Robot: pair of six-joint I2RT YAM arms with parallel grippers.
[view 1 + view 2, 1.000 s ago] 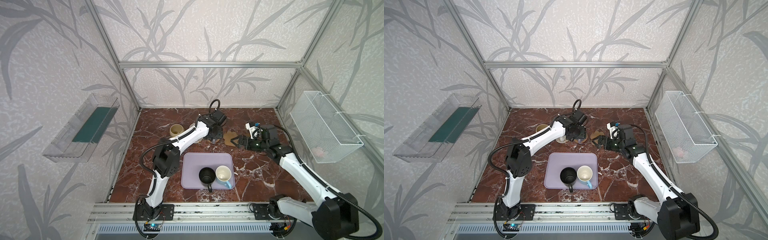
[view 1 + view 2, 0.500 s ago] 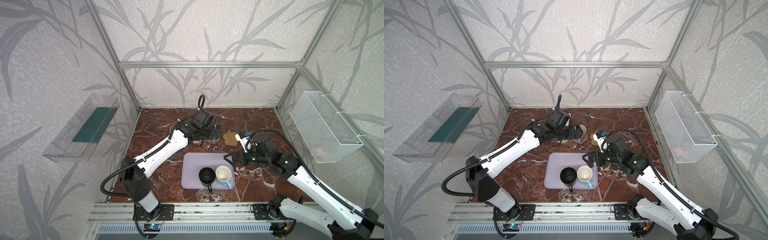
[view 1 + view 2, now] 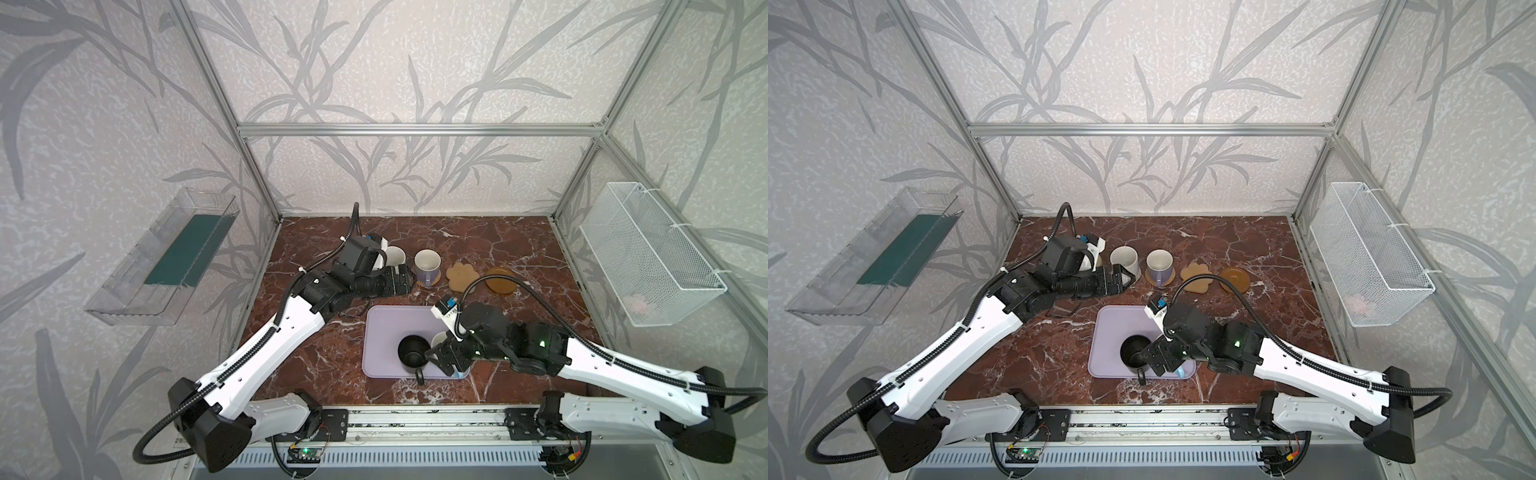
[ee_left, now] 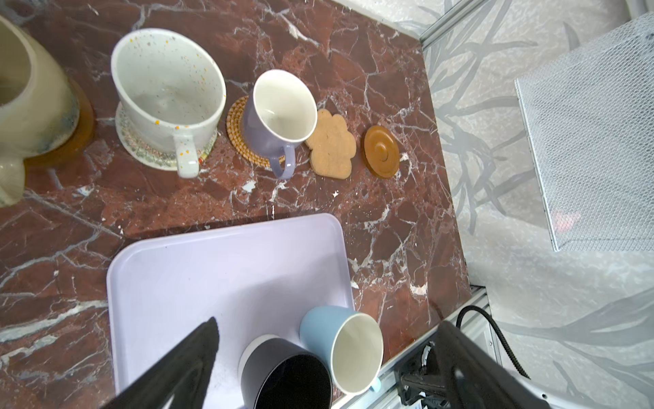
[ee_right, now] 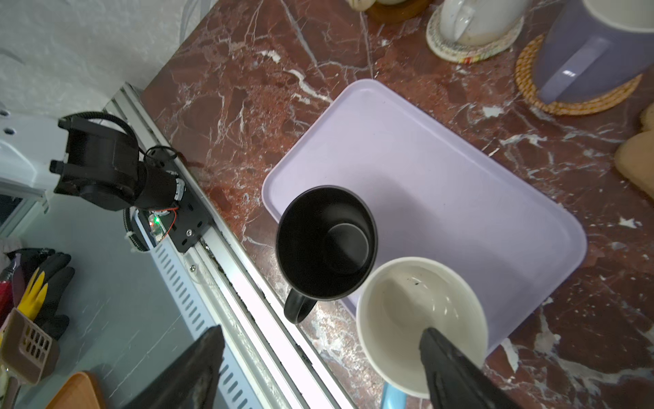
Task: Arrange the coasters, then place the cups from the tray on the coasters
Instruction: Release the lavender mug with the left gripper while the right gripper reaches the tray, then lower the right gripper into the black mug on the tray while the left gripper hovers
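Right wrist view: the right fingers (image 5: 446,357) stand wide apart, gripping nothing, one tip over the round cream mouth of the light blue mug (image 5: 407,301). Just ahead, the matte black mug (image 5: 325,244) shares the smooth lilac tray (image 5: 442,170). The left fingers (image 4: 201,347) gape empty too.

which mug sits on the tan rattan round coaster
The lilac handled mug. The white mug stands on a whitish woven coaster, the beige mug on an amber disc; the black mug and light blue mug stand on the lilac tray.
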